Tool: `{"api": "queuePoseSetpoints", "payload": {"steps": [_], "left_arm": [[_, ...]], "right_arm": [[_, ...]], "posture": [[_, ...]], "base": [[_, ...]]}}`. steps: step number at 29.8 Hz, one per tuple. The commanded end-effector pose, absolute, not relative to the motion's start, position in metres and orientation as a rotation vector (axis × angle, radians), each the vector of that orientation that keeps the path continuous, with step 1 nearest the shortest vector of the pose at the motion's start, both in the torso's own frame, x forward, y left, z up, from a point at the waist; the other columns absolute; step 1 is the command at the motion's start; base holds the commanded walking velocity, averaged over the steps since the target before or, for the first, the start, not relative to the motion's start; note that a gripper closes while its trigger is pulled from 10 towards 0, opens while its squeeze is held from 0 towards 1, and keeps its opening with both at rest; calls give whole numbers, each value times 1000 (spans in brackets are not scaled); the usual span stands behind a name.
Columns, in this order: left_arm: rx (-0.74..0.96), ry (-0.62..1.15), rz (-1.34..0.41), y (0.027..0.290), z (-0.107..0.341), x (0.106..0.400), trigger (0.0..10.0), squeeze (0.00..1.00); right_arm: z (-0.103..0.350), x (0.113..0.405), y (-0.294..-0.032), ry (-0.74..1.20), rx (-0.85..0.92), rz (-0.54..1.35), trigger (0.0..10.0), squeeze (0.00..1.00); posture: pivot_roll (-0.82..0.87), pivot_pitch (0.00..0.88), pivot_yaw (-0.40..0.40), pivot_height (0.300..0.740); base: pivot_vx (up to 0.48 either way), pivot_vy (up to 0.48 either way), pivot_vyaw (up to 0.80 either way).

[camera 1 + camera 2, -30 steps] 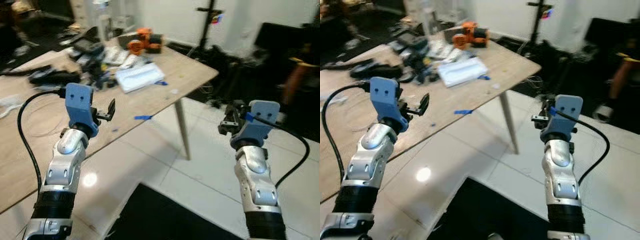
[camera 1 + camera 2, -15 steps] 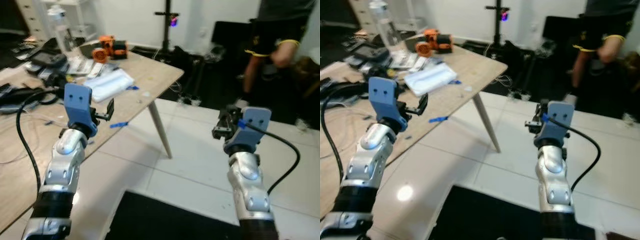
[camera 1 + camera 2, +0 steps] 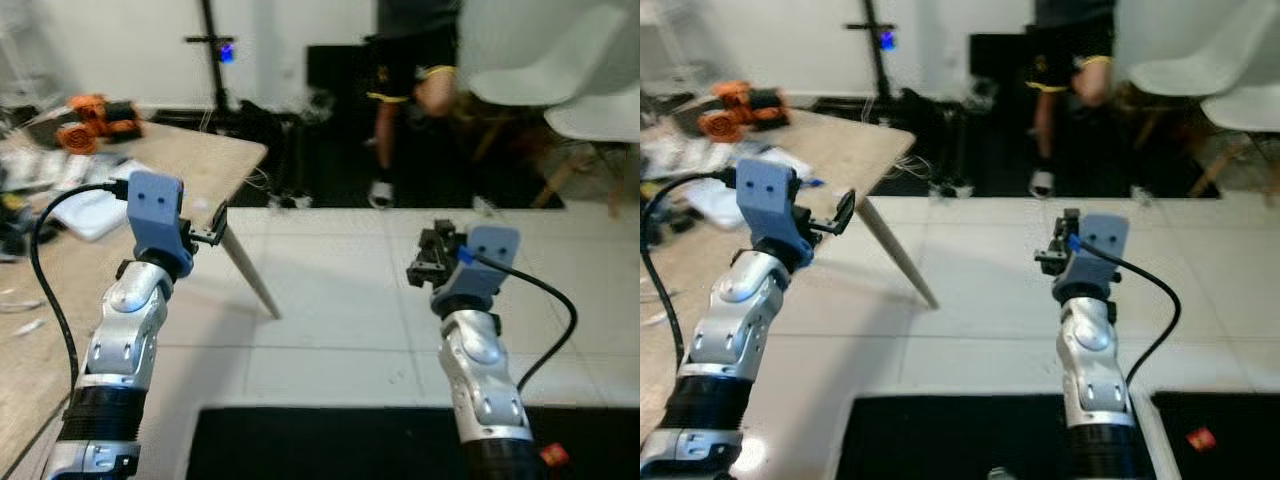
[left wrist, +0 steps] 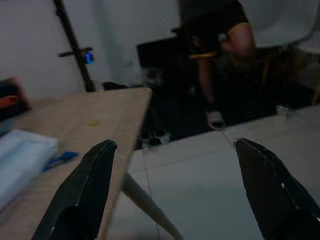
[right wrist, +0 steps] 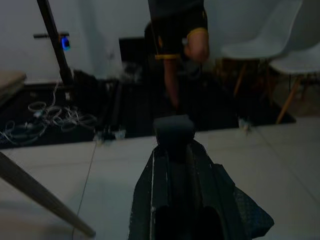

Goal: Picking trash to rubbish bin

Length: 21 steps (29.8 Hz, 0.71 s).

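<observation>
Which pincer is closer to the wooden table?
Left. The left pincer hovers by the wooden table corner; the right pincer is out over the floor tiles.

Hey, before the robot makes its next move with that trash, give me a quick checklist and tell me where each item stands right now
1. Right gripper holding the dark piece of trash: ok, jaws shut on it.
2. Left gripper free: ok, jaws wide open, nothing between them.
3. Rubbish bin located: cannot tell.
4. Path ahead: not ok, a person stands beyond the white tiled floor.
5. Clearance from wooden table on the left: ok, left gripper is above its edge, not touching.
</observation>
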State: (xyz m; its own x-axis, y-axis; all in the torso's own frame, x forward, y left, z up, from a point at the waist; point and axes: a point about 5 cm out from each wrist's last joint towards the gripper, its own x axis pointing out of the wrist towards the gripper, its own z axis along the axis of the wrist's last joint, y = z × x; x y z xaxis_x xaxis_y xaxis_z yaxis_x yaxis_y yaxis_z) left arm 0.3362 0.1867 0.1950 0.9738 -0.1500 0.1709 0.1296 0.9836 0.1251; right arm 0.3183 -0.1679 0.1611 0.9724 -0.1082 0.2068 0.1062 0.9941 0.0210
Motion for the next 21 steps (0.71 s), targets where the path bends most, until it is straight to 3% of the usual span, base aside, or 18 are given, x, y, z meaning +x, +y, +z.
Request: {"api": "queuePoseSetpoints", "payload": {"steps": [1, 21], "left_arm": [[123, -164, -147, 183, 189, 333, 10000, 0], [110, -102, -159, 166, 172, 339, 10000, 0]], "right_arm": [[157, 320, -166, -190, 17, -97, 10000, 0], [143, 306, -165, -150, 14, -103, 10000, 0]], "posture": [[39, 131, 53, 740], [-17, 137, 94, 740]], "base": [[0, 0, -800], [0, 0, -800]]}}
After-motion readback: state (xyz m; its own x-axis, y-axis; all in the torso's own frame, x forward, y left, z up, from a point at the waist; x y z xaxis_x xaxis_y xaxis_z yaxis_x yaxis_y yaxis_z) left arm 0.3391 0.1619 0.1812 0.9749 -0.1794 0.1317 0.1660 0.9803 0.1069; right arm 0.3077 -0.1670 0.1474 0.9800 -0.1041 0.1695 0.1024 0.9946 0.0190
